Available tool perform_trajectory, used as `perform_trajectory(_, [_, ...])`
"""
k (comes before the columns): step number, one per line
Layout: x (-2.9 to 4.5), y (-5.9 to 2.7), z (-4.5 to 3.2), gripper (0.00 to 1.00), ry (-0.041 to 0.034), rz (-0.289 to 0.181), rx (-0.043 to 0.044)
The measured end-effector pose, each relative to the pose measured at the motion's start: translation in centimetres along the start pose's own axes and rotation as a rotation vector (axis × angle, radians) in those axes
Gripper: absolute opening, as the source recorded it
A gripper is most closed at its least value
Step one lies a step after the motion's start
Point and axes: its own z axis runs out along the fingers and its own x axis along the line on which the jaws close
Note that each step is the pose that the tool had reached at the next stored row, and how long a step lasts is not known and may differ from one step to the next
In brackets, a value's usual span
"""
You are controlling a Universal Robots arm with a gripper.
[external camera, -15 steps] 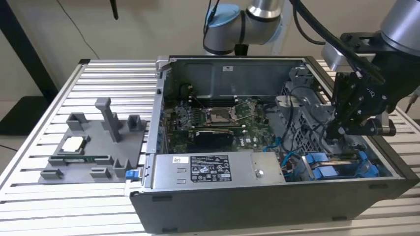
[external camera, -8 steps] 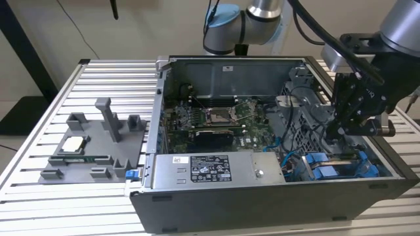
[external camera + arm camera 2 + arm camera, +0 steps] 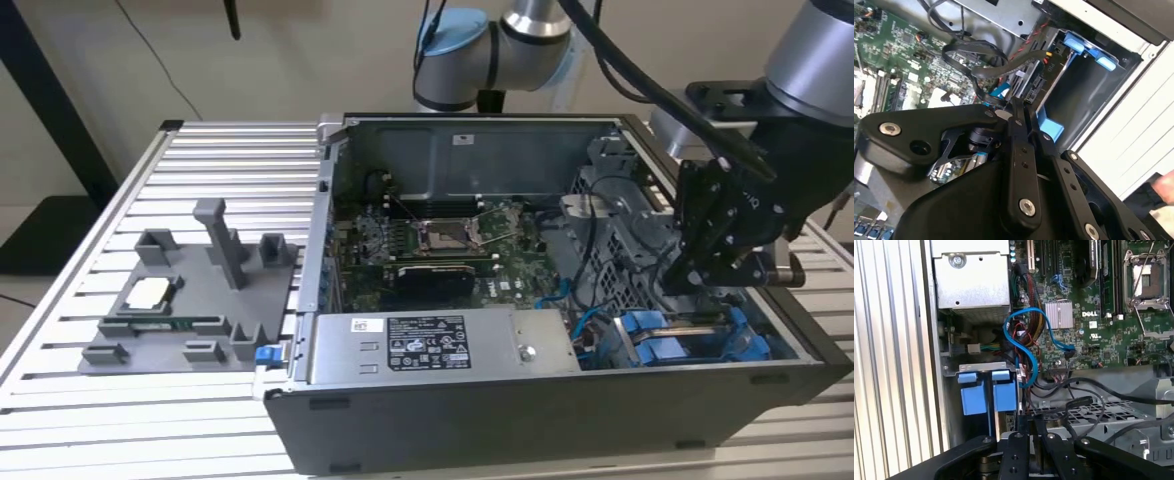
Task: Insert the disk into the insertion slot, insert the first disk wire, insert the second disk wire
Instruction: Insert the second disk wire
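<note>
gripper (image 3: pixel 703 262) low inside computer case (image 3: pixel 534 420), at exterior view's right, over drive cage; jaws look nearly closed, hold on thin wire (image 3: pixel 1004 62) cannot tell. disk (image 3: pixel 988 397) in blue carrier sits in insertion slot (image 3: pixel 988 371), just beside fingertips, connectors reachable.

Blue-framed disk (image 3: pixel 674 340) sits seated inside the grey insertion slot (image 3: pixel 781 335).

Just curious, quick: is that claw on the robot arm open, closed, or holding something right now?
Gripper: fingers shut together down among the cables beside the blue-tabbed slot; whether anything is pinched between them cannot be told.
</note>
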Motion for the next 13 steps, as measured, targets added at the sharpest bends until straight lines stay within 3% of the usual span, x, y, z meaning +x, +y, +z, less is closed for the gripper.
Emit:
perform_trajectory(1, [0.01,0.0,0.04,0.16,0.0269,0.0,0.0021])
perform_trajectory(4, [0.03,-0.01,0.39,0.16,0.0288,-0.001,0.0051])
perform_trajectory(8, [0.06,-0.02,0.84,0.16,0.0272,-0.008,0.0165])
perform_trajectory(13, [0.04,-0.56,1.14,0.16,0.0281,-0.021,0.0168])
